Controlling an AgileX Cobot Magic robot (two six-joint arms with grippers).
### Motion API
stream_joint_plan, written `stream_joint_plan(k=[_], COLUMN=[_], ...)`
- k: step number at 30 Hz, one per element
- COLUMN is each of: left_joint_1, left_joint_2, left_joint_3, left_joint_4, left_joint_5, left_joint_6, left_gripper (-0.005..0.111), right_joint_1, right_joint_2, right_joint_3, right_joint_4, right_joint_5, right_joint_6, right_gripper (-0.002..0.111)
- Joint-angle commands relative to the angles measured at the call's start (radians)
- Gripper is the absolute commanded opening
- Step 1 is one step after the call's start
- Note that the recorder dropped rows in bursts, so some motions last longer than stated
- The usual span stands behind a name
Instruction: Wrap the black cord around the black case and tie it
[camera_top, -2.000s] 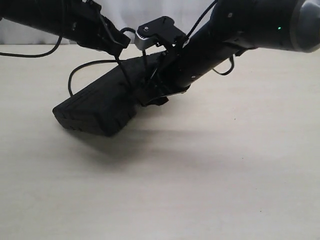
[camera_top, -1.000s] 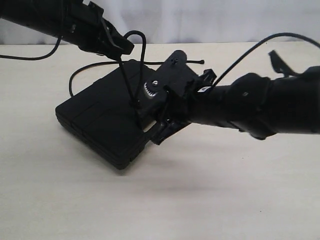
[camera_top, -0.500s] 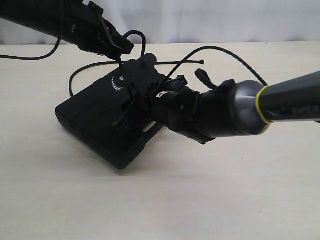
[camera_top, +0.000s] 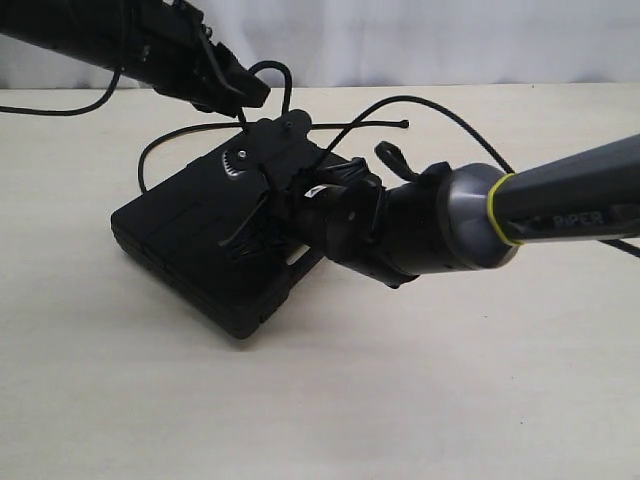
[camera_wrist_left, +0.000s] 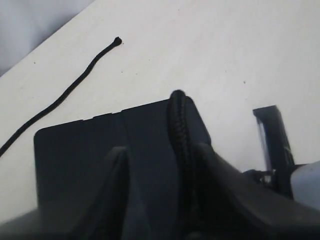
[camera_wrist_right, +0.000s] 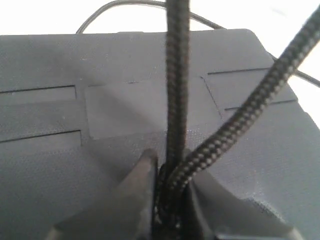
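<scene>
The black case (camera_top: 185, 235) lies flat on the table, left of centre. My right gripper (camera_top: 255, 232) reaches across over its top and is shut on the black cord (camera_wrist_right: 176, 75); two braided strands rise from between its fingers (camera_wrist_right: 145, 175). Both strands run up to my left gripper (camera_top: 245, 105), which hovers above the case's far edge. In the left wrist view the fingers (camera_wrist_left: 120, 170) stand apart over the case (camera_wrist_left: 80, 160), and the cord (camera_wrist_left: 180, 125) lies against the inner side of one finger. The cord's free knotted end (camera_top: 403, 124) rests on the table behind the case.
A slack loop of the cord (camera_top: 141, 165) lies on the table beyond the case's left corner. A smooth robot cable (camera_top: 470, 115) arcs above the right arm. The pale table (camera_top: 400, 400) stretches toward the front and right, with a white backdrop behind.
The case, tilted up two seconds ago, now lies flat. The right arm has swung left and rolled over the case top. The left gripper has held its place.
</scene>
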Motion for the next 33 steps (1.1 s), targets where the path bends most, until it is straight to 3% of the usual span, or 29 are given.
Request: stream_joint_plan(k=[1, 4, 7, 16, 20, 26, 33], left_joint_1=[0.03, 0.078, 0.115, 0.129, 0.129, 0.127, 0.122], left_joint_2=[-0.009, 0.018, 0.068, 0.213, 0.252, 0.268, 0.272], left_joint_3=[-0.007, -0.007, -0.007, -0.007, 0.003, 0.005, 0.005], left_joint_4=[0.233, 0.427, 0.507, 0.509, 0.43, 0.412, 0.334], left_joint_5=[-0.102, -0.129, -0.099, -0.133, -0.099, 0.156, 0.411], left_joint_6=[-0.171, -0.41, -0.48, -0.508, -0.501, -0.443, -0.387], left_gripper=[0.052, 0.052, 0.052, 0.052, 0.052, 0.05, 0.028], right_joint_1=[-0.005, -0.005, -0.027, -0.11, -0.11, -0.138, -0.218], right_joint_2=[-0.002, -0.008, -0.029, -0.12, -0.12, -0.122, -0.181], right_joint_3=[0.015, 0.036, 0.053, 0.156, 0.161, 0.161, 0.212], right_joint_4=[0.02, 0.02, 0.037, 0.052, 0.045, 0.045, 0.043], right_joint_5=[0.001, -0.006, -0.006, 0.033, 0.076, 0.076, 0.078], right_joint_6=[-0.002, -0.023, -0.023, -0.036, -0.058, -0.058, -0.076], right_gripper=[0.004, 0.004, 0.004, 0.004, 0.004, 0.004, 0.004])
